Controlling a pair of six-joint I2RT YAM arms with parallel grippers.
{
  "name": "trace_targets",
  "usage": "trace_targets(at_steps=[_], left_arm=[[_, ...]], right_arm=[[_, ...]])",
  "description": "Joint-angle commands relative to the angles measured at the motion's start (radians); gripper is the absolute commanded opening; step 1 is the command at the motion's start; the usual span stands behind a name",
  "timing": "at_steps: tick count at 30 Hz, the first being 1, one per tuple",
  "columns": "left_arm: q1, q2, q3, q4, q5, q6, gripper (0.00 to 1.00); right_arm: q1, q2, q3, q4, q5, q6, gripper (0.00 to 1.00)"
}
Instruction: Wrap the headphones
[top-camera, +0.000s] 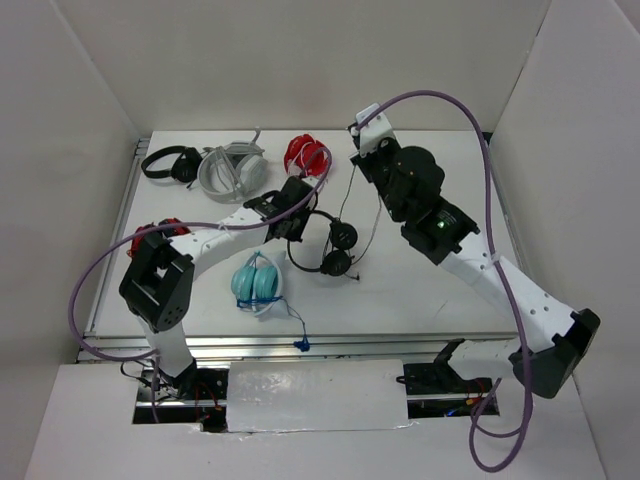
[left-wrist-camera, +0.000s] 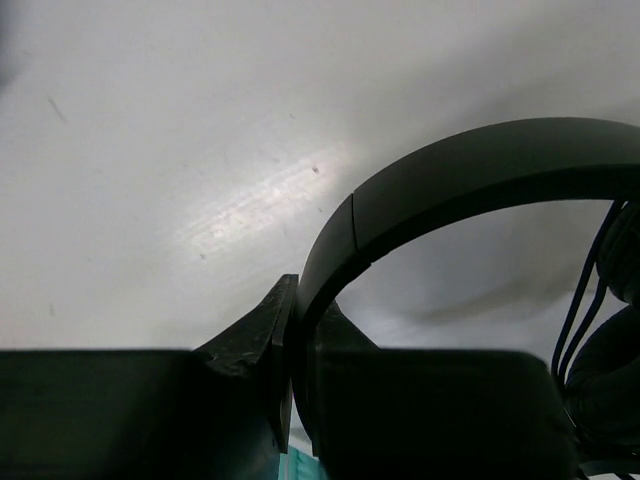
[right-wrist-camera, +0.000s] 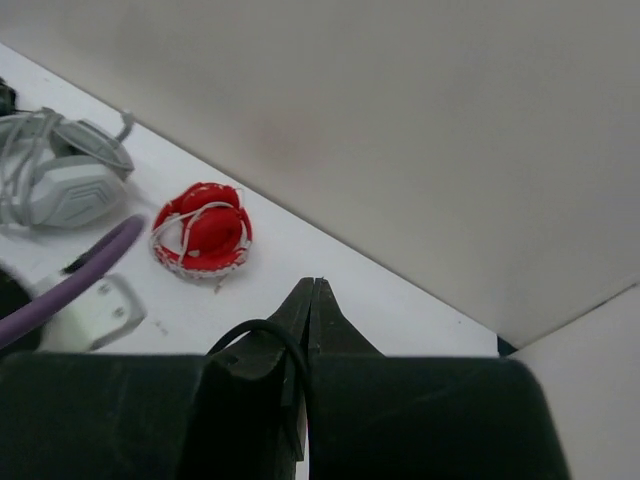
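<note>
headphones (top-camera: 335, 262) clamped in left gripper (left-wrist-camera: 293, 330); right gripper (right-wrist-camera: 312, 300) pinches cable (right-wrist-camera: 250, 330)

White table (top-camera: 400, 290) (teal headphones (top-camera: 256, 282), red headphones (top-camera: 305, 155))

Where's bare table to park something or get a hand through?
Free: the table's near-right quarter, between the headphones and the right arm. Crowded: far-left, with grey headphones and red headphones; teal headphones near-left.
</note>
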Motion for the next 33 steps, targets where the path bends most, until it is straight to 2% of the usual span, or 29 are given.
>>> trace_targets(at_steps=[1,6,9,14,17,23,33], left_arm=[[-0.033,-0.124,-0.057,0.099,0.086,0.049,0.0],[-0.105,-0.238,-0.139,0.132,0.182,0.079,0.0],[-0.152,-0.289,-0.173,0.166,0.24,0.081,0.0],[-0.171,-0.368,-0.213,0.195,0.268,0.055,0.0],[-0.171,-0.399,-0.226,0.187,0.239,0.041,0.0],[-0.172,-0.408,-0.196,0.123,0.135,0.015,0.0],[-0.171,-0.444,-0.233,0.15,0.176,0.014,0.0]], right_arm=[[-0.097,0.041,0.065,0.037,-0.086,-0.012,0.0],[-0.259,0.127,0.105,0.047,-0.219,0.029,0.0],[-0.307,0.191,0.133,0.009,-0.248,0.072,0.0],[-0.342,0.204,0.024,0.091,-0.262,0.124,0.0],[-0.358,0.202,-0.008,0.073,-0.247,0.17,0.0],[-0.418,0.132,-0.117,0.156,-0.273,0.258,0.0],[-0.51,0.104,-0.151,0.134,-0.366,0.311,0.0]])
